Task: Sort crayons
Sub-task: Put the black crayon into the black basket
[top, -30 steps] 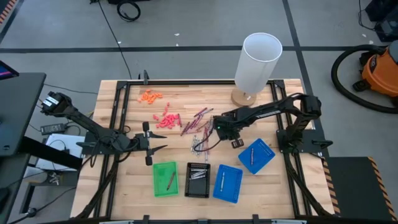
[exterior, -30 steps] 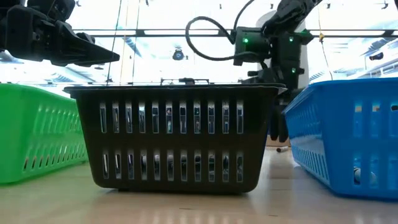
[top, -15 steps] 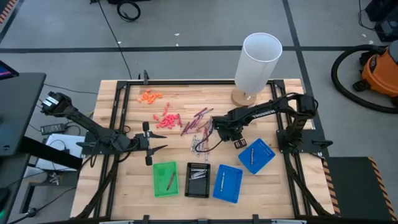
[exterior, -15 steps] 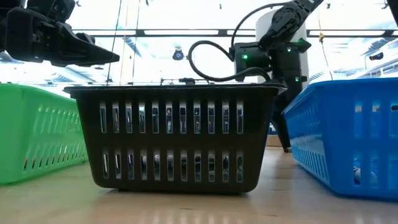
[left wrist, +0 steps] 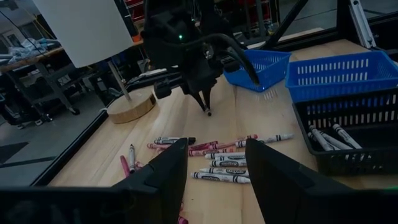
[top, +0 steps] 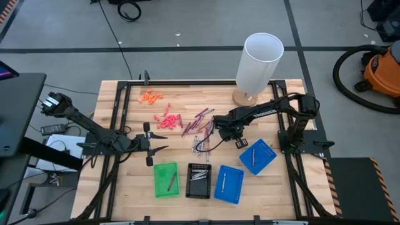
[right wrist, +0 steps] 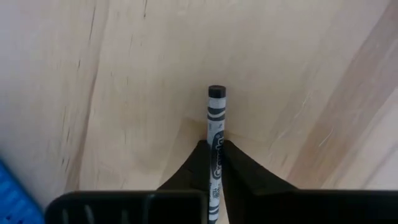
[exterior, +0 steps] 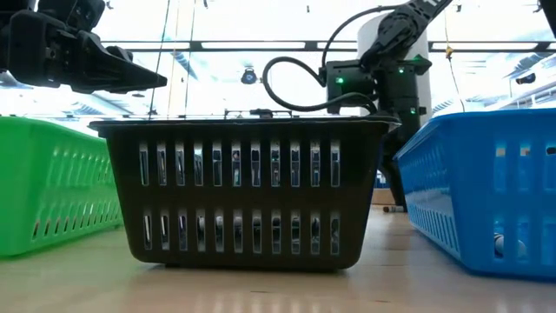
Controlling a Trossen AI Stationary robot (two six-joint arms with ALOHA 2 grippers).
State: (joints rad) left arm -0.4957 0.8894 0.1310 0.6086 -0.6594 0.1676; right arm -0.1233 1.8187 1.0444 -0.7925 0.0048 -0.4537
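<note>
**A:** Start with the big things. What do you have on the table [top: 125, 100]?

**B:** You have a white cylinder [top: 259, 62] on a wooden base by the far edge, right of centre. Along the near edge sit four trays: green tray [top: 165, 180], black tray [top: 199, 180], and two blue trays [top: 229, 184], the outer one turned at an angle toward the right edge.

**A:** And your arms?

**B:** Your left gripper [top: 156, 142] hangs over the left half, its fingers [left wrist: 165, 168] partly open with nothing between them. Your right gripper [top: 220, 131] is near the middle of the tabletop, clenched on a single grey crayon [right wrist: 215, 143]. That crayon lies flat, apparently on the wood, though the contact is hard to judge.

**A:** Where are the loose crayons [top: 201, 131]?

**B:** Scattered mid-table, just left of your right gripper, maroon ones toward the far edge and grey ones nearer. A few already lie in the trays.
</note>
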